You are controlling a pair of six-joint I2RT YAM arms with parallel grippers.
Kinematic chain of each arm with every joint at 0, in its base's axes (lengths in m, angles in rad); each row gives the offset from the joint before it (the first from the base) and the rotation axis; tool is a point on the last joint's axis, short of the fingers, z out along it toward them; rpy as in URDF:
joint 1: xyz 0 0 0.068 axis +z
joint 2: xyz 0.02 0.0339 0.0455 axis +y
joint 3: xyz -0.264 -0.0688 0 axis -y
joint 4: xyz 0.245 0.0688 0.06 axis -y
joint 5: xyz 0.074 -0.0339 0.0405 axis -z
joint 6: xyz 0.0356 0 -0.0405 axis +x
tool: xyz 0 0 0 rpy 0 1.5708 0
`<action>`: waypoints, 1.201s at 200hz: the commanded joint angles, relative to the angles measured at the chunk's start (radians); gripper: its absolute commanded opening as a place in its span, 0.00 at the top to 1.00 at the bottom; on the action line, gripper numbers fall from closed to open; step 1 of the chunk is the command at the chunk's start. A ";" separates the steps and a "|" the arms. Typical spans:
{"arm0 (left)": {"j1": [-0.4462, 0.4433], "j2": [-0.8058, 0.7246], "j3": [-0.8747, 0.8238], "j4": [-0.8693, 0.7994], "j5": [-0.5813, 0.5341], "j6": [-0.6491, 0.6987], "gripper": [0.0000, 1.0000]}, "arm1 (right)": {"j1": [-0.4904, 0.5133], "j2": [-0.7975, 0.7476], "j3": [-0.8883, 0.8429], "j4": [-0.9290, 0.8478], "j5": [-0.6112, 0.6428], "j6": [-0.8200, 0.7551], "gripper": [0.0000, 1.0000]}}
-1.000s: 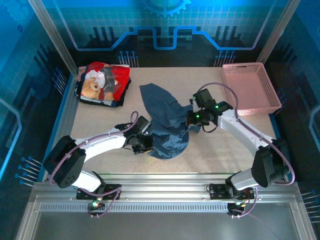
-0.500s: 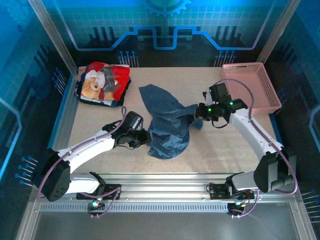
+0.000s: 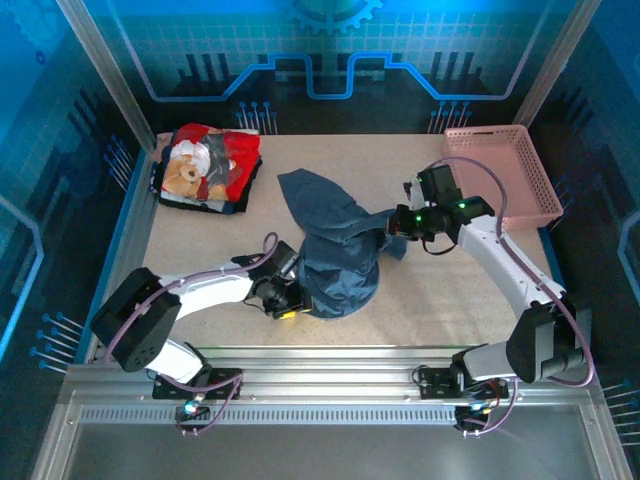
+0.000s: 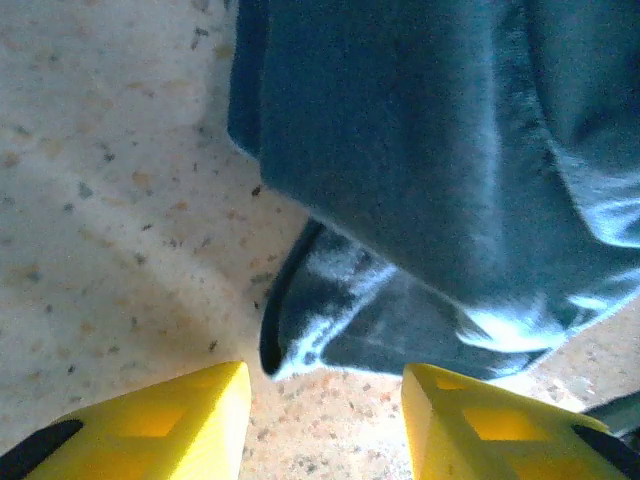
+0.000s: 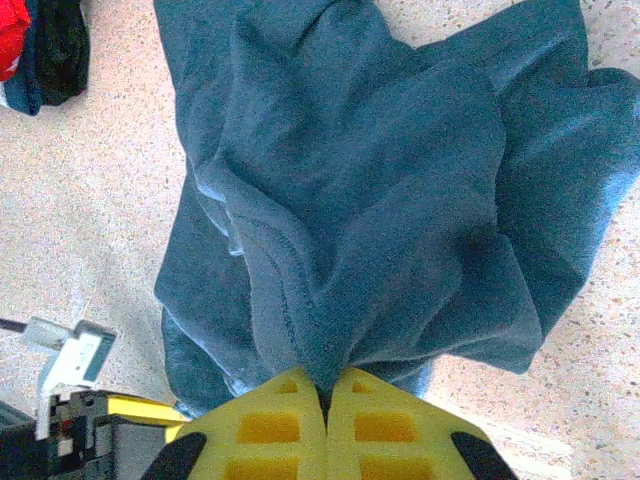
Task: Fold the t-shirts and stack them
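Speckled beige tabletop point(image 3: 460, 300) enclosed by blue-lit, circuit-patterned walls point(image 3: 200, 50).

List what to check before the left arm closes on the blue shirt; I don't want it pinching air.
1. The right gripper is shut on the blue shirt: ok.
2. The left gripper is open, with nothing between its fingers: ok.
3. The hem sits inside the left jaws: not ok; it lies just ahead of the fingertips.
4. The shirt lies flat on the table: not ok; it is bunched and creased.
5. The stack is apart from the blue shirt: ok.
6. The right arm's cable is free of the basket: cannot tell; they overlap from above.
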 commanded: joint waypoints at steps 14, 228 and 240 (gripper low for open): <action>-0.007 0.090 0.083 -0.004 -0.014 0.027 0.61 | -0.016 0.001 0.008 0.001 -0.018 0.005 1.00; 0.234 -0.152 0.637 -0.374 -0.243 0.257 1.00 | -0.225 0.020 0.338 0.010 -0.290 0.015 1.00; 0.298 -0.193 0.739 -0.415 -0.251 0.301 1.00 | -0.279 0.038 0.436 0.019 -0.331 0.050 1.00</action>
